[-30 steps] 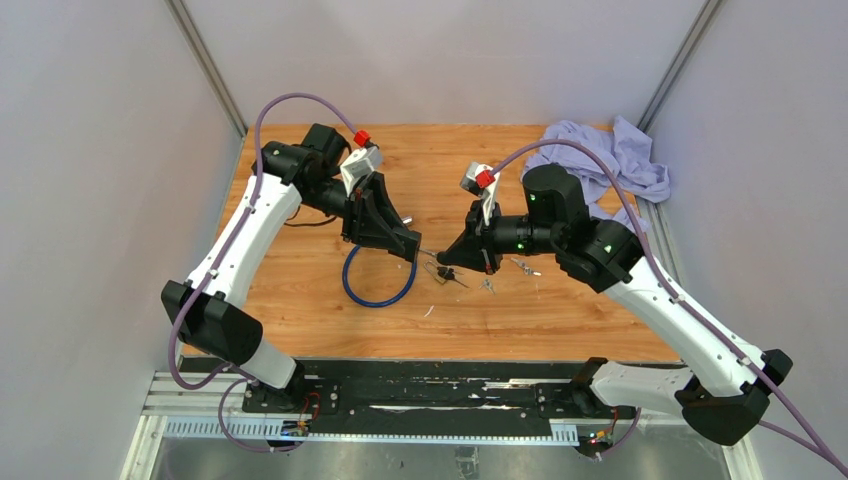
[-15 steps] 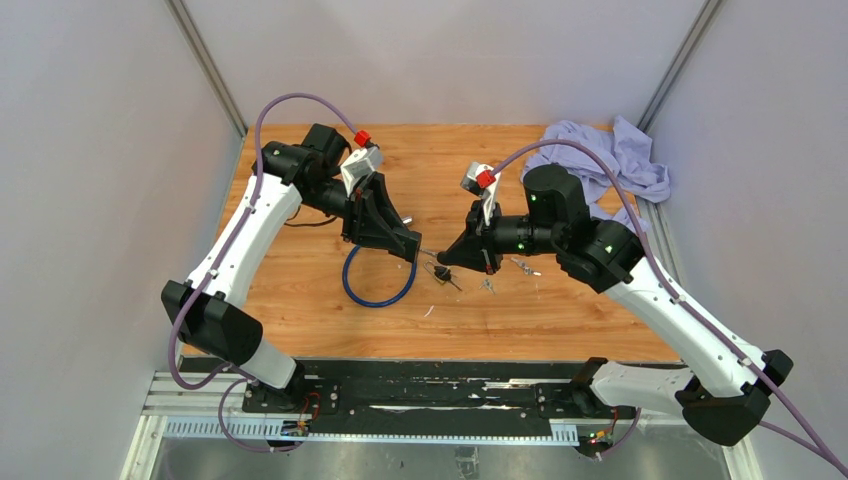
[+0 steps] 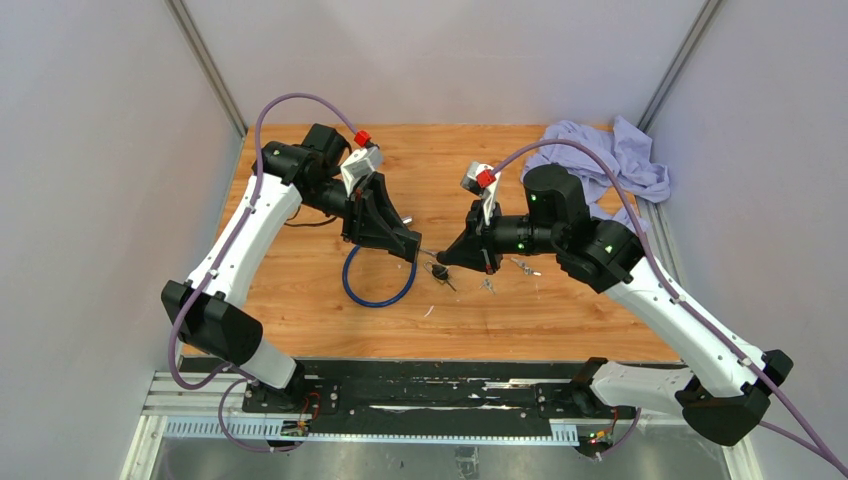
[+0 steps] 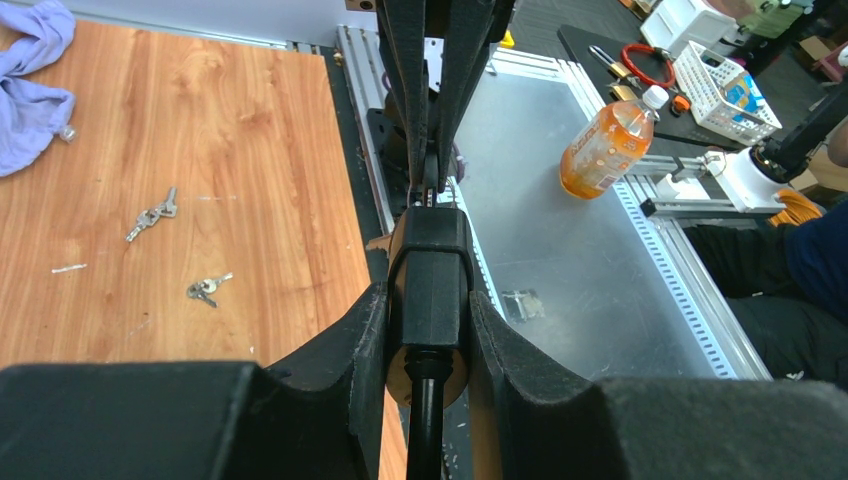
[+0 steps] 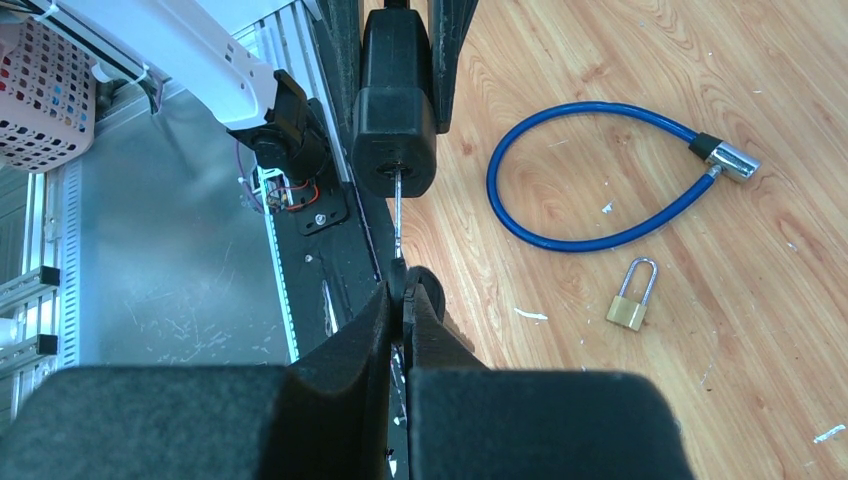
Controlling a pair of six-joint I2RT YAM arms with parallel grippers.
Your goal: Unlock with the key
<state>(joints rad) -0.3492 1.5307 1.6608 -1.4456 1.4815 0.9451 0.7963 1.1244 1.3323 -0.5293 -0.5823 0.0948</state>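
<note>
A black lock body (image 4: 430, 265) sits clamped between my left gripper's (image 4: 428, 300) fingers, a black stem running down from it. In the right wrist view the same lock body (image 5: 395, 110) faces me, and the thin metal key (image 5: 397, 215) has its shaft in the keyhole. My right gripper (image 5: 403, 290) is shut on the key's dark head. From above, my left gripper (image 3: 412, 250) and right gripper (image 3: 447, 258) meet tip to tip over the middle of the table, well above the wood.
A blue cable lock (image 5: 590, 190) with a chrome end lies looped on the wood, a small brass padlock (image 5: 630, 300) beside it. Two loose key bunches (image 4: 150, 212) (image 4: 207, 288) lie nearby. A lilac cloth (image 3: 600, 150) is heaped at the back right corner.
Both arms hold their places. A small dark piece hanging under the meeting grippers has shifted slightly to the left.
</note>
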